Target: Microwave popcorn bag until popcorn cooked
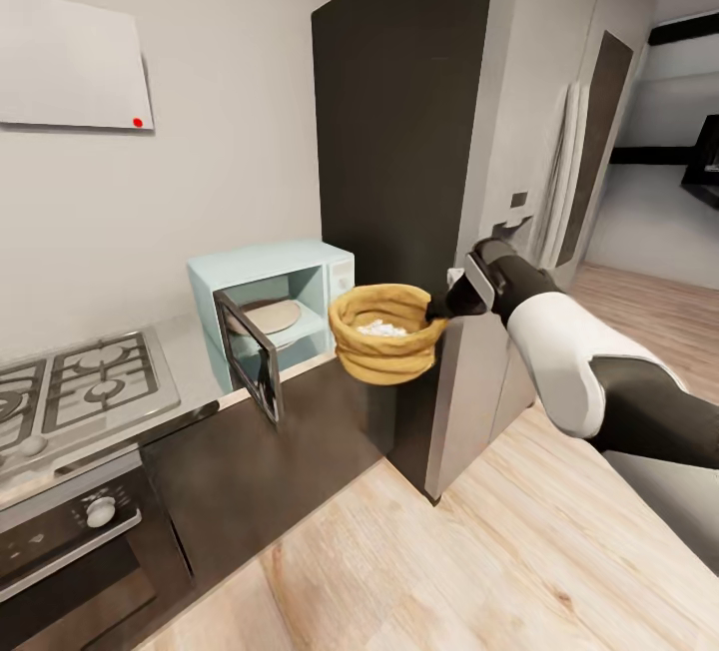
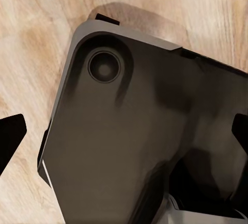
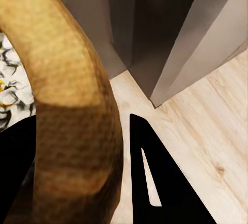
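Popcorn bag (image 1: 387,334) held in the air by its rim, upright, mouth up, just in front of the open microwave and above the wooden floor (image 1: 479,551). One bag only, round, no clear long axis. Right gripper (image 1: 439,310) clenched on the bag's thick rim, one dark finger (image 3: 160,177) outside it in the right wrist view, the other inside. White popcorn (image 1: 379,328) seen lying in the bag, many small bits, too many to count. Left gripper (image 2: 124,136) spread wide, dark fingertips (image 2: 10,136) well apart at the edges of the left wrist view, grasping nothing, hung over a dark part of the robot's base (image 2: 129,141).

Farther back: one pale blue microwave (image 1: 275,307) on the countertop (image 1: 190,351), door (image 1: 250,353) swung open toward the camera, a round plate (image 1: 268,317) inside. No readable writing or brand on bag or microwave. Beside it, one gas hob (image 1: 75,381), with an oven (image 1: 70,551) below. Behind, one tall dark unit (image 1: 399,132). On the wall, one white panel (image 1: 70,62) with one red dot (image 1: 137,122).
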